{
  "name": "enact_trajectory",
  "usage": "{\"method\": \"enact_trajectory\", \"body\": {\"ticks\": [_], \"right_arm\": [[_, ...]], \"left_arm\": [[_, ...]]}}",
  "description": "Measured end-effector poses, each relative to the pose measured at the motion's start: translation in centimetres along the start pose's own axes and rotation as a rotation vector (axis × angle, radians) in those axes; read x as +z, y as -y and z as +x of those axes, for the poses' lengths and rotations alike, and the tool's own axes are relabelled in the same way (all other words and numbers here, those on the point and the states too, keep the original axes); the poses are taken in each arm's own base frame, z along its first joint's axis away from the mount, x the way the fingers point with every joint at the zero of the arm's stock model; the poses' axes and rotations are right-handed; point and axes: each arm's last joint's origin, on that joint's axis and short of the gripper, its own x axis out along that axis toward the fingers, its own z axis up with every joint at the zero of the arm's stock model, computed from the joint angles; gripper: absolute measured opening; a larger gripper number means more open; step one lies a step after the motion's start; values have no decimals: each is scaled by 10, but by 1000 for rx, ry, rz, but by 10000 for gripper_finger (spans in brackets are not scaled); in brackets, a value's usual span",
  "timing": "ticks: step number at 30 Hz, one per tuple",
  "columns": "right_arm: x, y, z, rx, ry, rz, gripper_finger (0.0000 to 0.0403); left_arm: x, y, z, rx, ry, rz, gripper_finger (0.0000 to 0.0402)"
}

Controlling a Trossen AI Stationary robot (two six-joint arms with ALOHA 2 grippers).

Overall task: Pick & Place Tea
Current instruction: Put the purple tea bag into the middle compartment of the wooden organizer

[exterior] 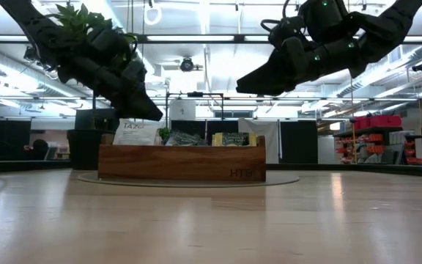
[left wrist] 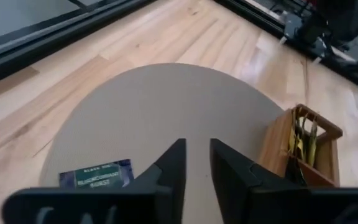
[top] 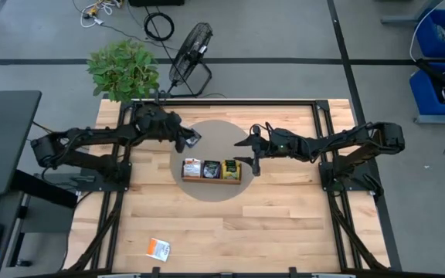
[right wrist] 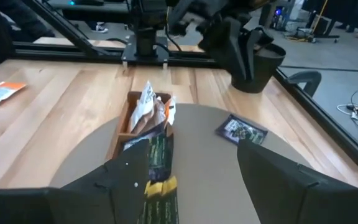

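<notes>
Left wrist view: I see my left gripper (left wrist: pixel 196 163) poised over the round tan mat (left wrist: pixel 166 106), fingers a narrow gap apart with nothing between them.
Left gripper, position: in the high view it (top: pixel 190 137) hangs above the mat's rim on the plant side, apart from the tray.
Navy sachet: a dark navy tea sachet (left wrist: pixel 96 173) lies flat on the mat just beside my left fingers; the right wrist view shows it (right wrist: pixel 241 130) clear of the tray.
Right gripper: my right gripper (top: pixel 253 156) hovers just off the tray's end, fingers spread wide and empty; in its own wrist view the tray sits to the left, partly behind the left finger.
Wooden tray: the long brown tray (top: pixel 211 180) rests on the mat, compartments in a row.
Tray contents: an orange-and-white sachet (top: pixel 191 167), a dark one (top: pixel 211 167) and a yellow-green one (top: pixel 231 166) stand upright, one group to each compartment.
Stray sachet: one orange-and-white sachet (top: pixel 158 248) lies alone on the bare wood near the table's front edge, well apart from the mat.
In the way: from the low view the tray's side wall (exterior: pixel 182 163) hides the lower part of the sachets; both arms hang above it.
Surface: a light wooden table (top: pixel 284 224) framed by black rails.
Room: a potted plant (top: pixel 123 69) at the table's far corner, a floor fan (top: pixel 190 55) beside it, blue bins (top: pixel 443 58) to the right.
</notes>
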Motion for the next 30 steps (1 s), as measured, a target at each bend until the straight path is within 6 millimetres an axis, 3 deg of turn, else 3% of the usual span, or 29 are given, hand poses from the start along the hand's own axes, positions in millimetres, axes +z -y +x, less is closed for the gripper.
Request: {"method": "enact_trajectory", "body": {"ticks": [13,18,30], "right_arm": [[-8,10,-3,-28,-20,-1,251],[-8,15,-4,-44,-18,-9,251],[-9,15,-4,-22,-19,-2,251]], "left_arm": [[1,-40,-7,98,-2,-128,225],[9,-43,4,97,-77,-162,242],[21,-47,46,141,-258,-48,243]]}}
